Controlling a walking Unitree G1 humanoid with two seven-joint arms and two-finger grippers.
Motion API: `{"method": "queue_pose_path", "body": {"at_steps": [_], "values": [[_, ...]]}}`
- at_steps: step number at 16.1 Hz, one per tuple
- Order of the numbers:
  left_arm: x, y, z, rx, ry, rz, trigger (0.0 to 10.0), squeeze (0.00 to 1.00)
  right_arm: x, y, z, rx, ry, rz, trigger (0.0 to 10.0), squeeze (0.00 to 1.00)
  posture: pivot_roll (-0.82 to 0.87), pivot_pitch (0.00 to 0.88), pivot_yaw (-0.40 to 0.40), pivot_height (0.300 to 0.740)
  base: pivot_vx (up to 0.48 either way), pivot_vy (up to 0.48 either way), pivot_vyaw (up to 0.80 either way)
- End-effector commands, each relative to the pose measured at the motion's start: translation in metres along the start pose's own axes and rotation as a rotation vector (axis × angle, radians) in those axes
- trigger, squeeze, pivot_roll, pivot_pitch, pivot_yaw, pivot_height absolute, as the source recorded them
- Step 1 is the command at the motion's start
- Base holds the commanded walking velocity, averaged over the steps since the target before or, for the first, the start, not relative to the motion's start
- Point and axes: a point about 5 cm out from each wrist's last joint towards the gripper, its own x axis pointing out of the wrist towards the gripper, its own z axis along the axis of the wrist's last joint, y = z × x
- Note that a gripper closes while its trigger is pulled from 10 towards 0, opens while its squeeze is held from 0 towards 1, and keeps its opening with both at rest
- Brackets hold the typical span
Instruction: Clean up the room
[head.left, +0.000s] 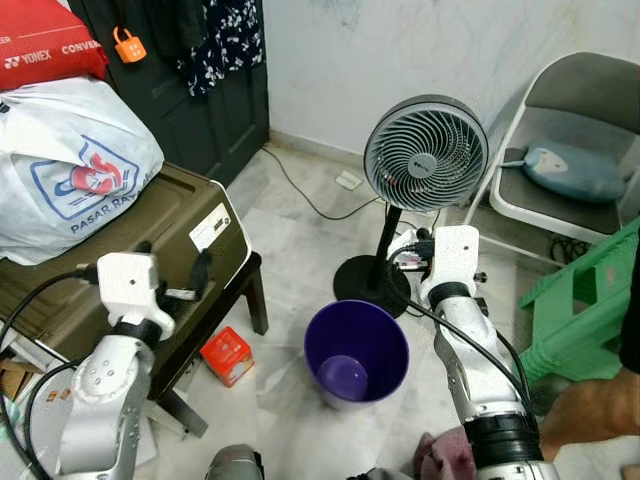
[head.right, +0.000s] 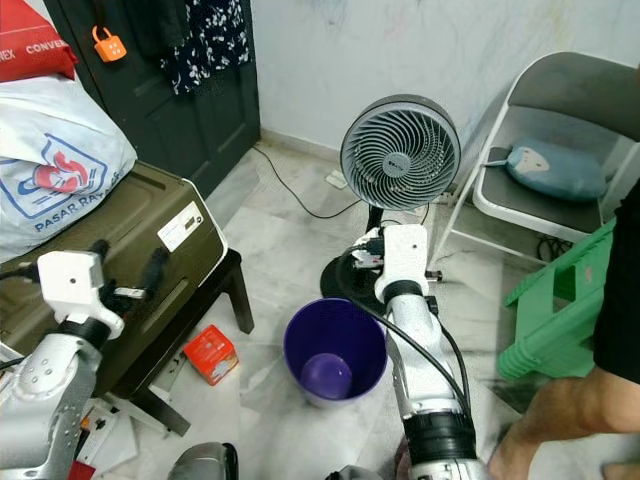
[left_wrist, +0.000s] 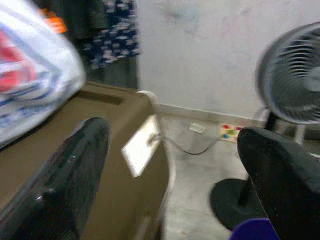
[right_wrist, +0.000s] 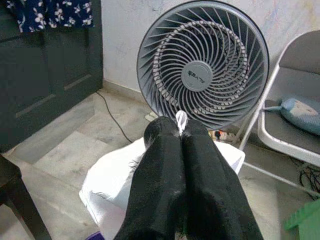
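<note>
A purple bin (head.left: 356, 352) is seen on the tiled floor (head.left: 290, 270), centre of the scene, just near of the fan's base; only its bare purple bottom can be made out inside. To the left, a dark olive case (head.left: 190, 225) is carried on a low black bench (head.left: 245, 290), and a white printed plastic bag (head.left: 70, 165) is piled on top of the case.

The right claw (right_wrist: 181, 131) is held past and to the right of the bin's far rim, its 2 black fingers pressed together on a white plastic bag (right_wrist: 117, 182); a twisted tip of the bag is pinched out beyond the fingertips, and the rest hangs below the fingers. The grey standing fan (head.left: 425, 152) is right behind.

The left claw (left_wrist: 170, 170) is held over the olive case, fingers spread wide, nothing between them.

A small red box (head.left: 227, 355) is lying on the floor by the bench leg, left of the bin. A grey folding chair (head.left: 565, 150) stands far right, a green stool (head.left: 585, 300) beside it.
</note>
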Motion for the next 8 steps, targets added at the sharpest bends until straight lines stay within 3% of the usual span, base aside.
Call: {"method": "queue_pose_path", "body": {"at_steps": [1,2,3,5,6,8], "values": [[0.003,-0.009,0.008,-0.001,-0.027,-0.061,10.0,0.00,-0.001,-0.004,0.002,0.003,-0.001,-0.028,10.0,0.00,0.06,0.084,-0.028,0.740,0.000,0.000,0.00],[0.002,-0.011,0.009,-0.005,-0.030,-0.084,10.0,0.00,-0.001,-0.004,0.002,0.001,0.004,-0.032,10.0,0.00,0.06,0.086,-0.030,0.740,0.000,0.000,0.00],[-0.001,-0.023,0.014,0.019,-0.040,-0.195,10.0,0.00,0.001,-0.003,-0.007,0.017,0.102,-0.079,10.0,0.00,0.07,0.095,-0.033,0.740,0.000,0.000,0.00],[-0.004,-0.026,0.016,0.041,-0.039,-0.224,10.0,0.00,0.001,-0.011,-0.013,-0.013,0.154,-0.144,10.0,0.00,0.09,0.122,-0.031,0.740,0.000,0.000,0.00],[-0.011,-0.022,0.016,0.050,-0.023,-0.212,10.0,0.00,0.001,-0.023,-0.018,-0.016,0.193,-0.200,10.0,0.00,0.11,0.131,-0.028,0.740,0.000,0.000,0.00],[-0.025,-0.010,0.017,0.068,0.005,-0.180,10.0,0.00,0.000,-0.027,-0.026,-0.018,0.226,-0.207,10.0,0.00,0.14,0.164,-0.007,0.740,0.000,0.000,0.00]]}}
